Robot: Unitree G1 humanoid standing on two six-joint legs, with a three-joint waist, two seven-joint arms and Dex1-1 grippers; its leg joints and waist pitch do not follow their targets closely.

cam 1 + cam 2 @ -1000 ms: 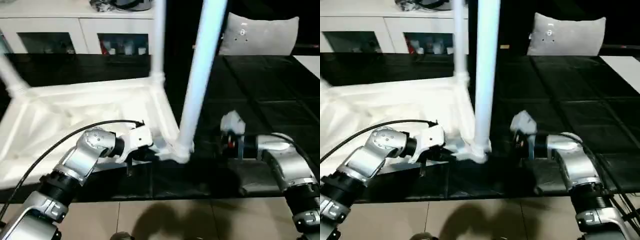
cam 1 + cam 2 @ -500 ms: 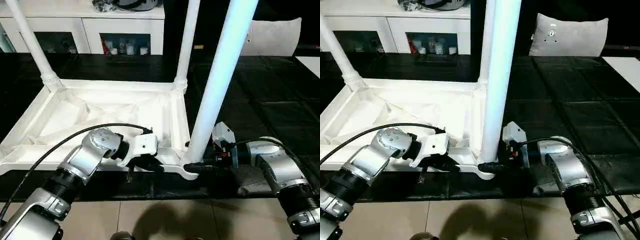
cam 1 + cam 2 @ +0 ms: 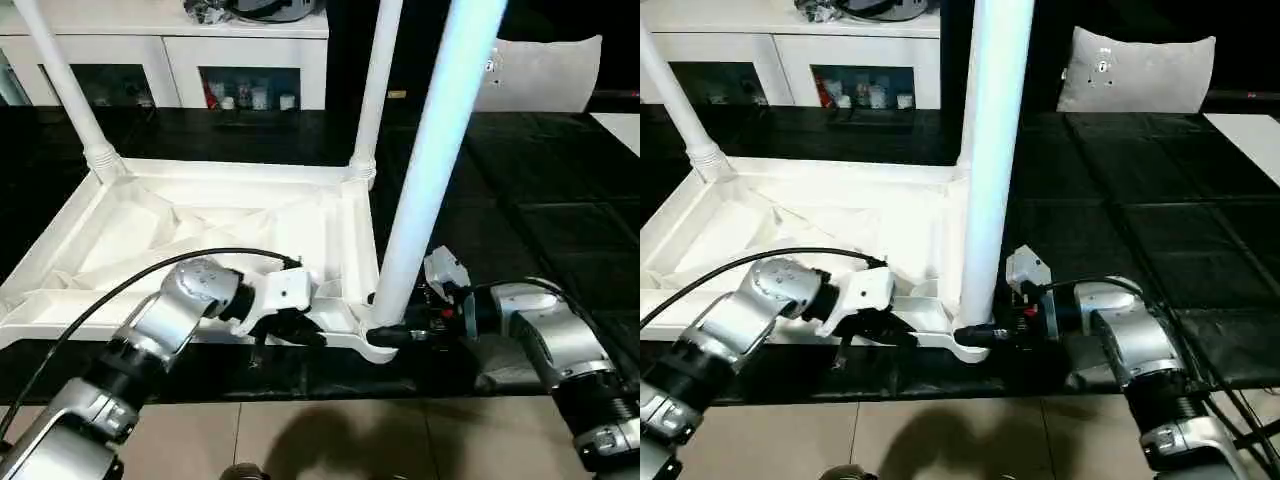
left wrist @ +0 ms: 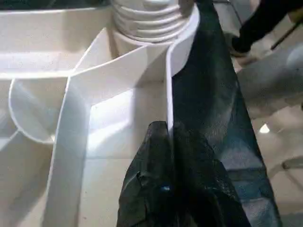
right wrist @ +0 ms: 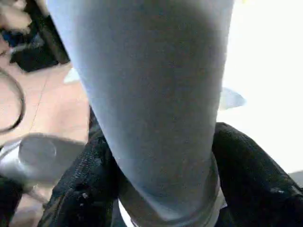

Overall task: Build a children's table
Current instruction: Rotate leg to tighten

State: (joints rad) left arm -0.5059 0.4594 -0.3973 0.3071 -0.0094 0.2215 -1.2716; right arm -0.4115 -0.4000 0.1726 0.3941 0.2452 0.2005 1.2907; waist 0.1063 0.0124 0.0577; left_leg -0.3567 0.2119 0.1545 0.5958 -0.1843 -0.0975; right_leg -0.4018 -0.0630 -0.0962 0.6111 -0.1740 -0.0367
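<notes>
Three upright legs are blocking passage at the tabletop (image 3: 200,225) corners: the near leg (image 3: 425,170) and two far legs (image 3: 372,80) (image 3: 60,85). The ribbed interior is lying open from above. The dark mat (image 3: 540,190) to the right is offering free room. The cabinet (image 3: 170,50) is closing off the far side.

The robot's silver left forearm reaches in from the lower left, and its left gripper (image 3: 305,332) has its two black fingers (image 4: 163,189) pinched together on the near rim of the white ribbed plastic tabletop (image 3: 225,215). The silver right forearm comes in from the lower right, wrist level, and the right gripper (image 3: 392,335) sets one black finger on either side of the foot of the nearest long white tube leg (image 3: 430,150).
</notes>
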